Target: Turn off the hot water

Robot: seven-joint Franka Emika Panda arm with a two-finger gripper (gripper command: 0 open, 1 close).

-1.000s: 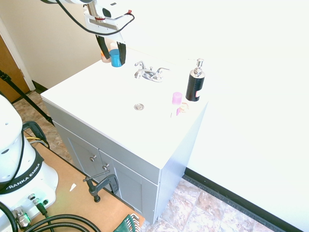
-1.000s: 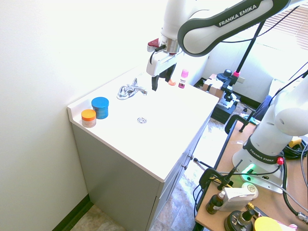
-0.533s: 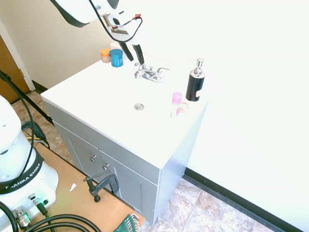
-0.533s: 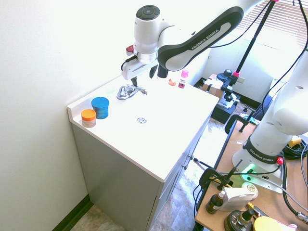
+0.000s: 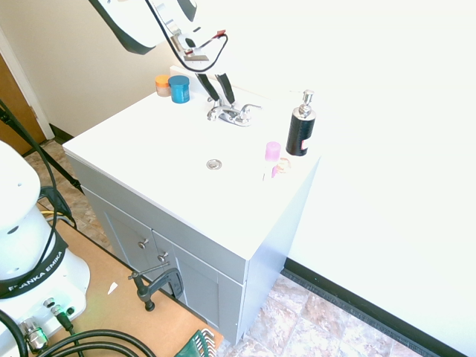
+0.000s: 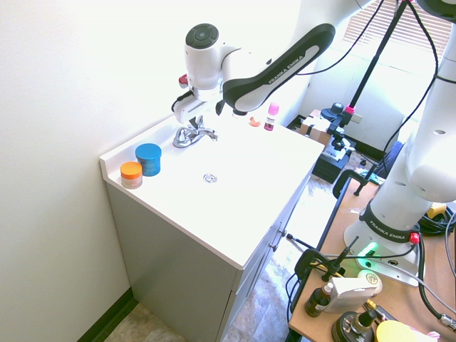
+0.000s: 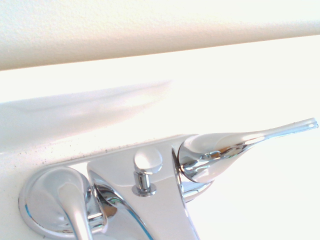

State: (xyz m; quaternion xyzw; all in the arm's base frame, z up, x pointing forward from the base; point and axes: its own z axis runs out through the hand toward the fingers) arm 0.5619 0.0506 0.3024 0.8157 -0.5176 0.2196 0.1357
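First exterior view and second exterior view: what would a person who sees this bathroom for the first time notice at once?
The white arm bends down over the chrome faucet at the back of the white vanity top, its gripper just above the handles. A blue jar and an orange jar stand in one back corner; a black pump bottle stands near the opposite edge.

Exposure: very bright, worktop (image 5: 149, 149) and walls blown out to near white | Source: window blinds (image 6: 388, 32) at upper right glare | Shadows: faint, soft | Wrist view: chrome faucet (image 7: 150, 200) sharp, mirror highlights; wall washed out
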